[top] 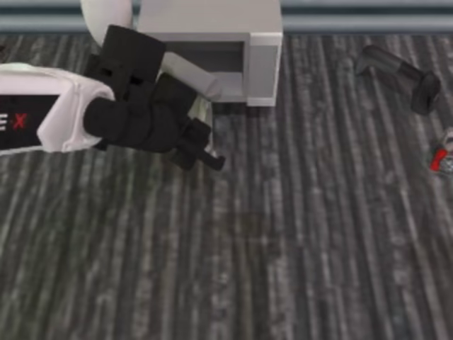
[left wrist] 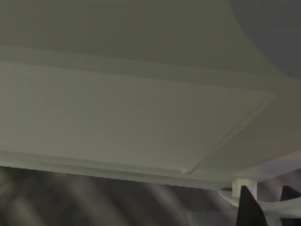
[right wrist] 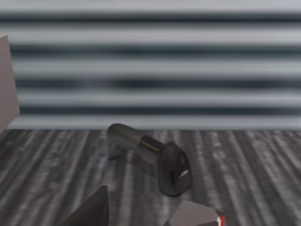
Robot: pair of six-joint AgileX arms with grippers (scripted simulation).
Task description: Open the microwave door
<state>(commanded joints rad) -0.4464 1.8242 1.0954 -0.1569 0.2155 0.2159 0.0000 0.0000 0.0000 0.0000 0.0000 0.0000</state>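
— Where's the microwave [top: 212,21]?

— At the back of the surface [top: 297,234], left of centre. Its door [top: 195,74] is swung partly out, the cavity showing.

— And the left claw [top: 205,152]?

— Just in front of the door, beside its edge. Whether it's open or closed, I cannot tell.

— The right claw?

— Only its tips [right wrist: 94,209] show, near a dark handheld scanner [right wrist: 155,155].

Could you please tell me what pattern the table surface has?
The table has dark grey streaks with lighter stripes, shown best in the top view.

Matt grey microwave [top: 212,21]; streaked, woodgrain table [top: 318,227].
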